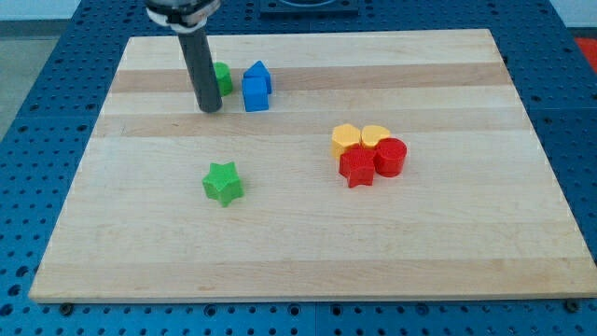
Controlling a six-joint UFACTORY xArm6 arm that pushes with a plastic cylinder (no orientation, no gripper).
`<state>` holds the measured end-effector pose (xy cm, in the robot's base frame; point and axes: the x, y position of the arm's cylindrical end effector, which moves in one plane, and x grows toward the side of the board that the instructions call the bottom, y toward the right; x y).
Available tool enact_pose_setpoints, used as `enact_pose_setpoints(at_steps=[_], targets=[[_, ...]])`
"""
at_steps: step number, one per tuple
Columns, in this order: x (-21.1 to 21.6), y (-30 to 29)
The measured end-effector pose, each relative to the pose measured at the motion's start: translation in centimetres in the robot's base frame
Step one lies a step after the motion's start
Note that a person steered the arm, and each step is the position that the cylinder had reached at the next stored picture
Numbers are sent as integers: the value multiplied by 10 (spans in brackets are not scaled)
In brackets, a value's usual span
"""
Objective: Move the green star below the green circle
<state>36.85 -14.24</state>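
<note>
The green star lies on the wooden board left of centre. The green circle sits near the view's top left, partly hidden behind my rod. My tip rests on the board just below-left of the green circle and well above the green star, touching neither as far as I can see.
Two blue blocks stand right next to the green circle on its right. A cluster right of centre holds a yellow hexagon, a yellow heart, a red star and a red cylinder. The board's edge runs along the view's bottom.
</note>
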Motion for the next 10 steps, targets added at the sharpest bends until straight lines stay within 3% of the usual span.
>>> enact_pose_setpoints(at_steps=[2,3,4,5,6,8,10], targets=[[44,42],[85,75],[144,85],[176,80],[161,43],[78,-4],[37,-10]])
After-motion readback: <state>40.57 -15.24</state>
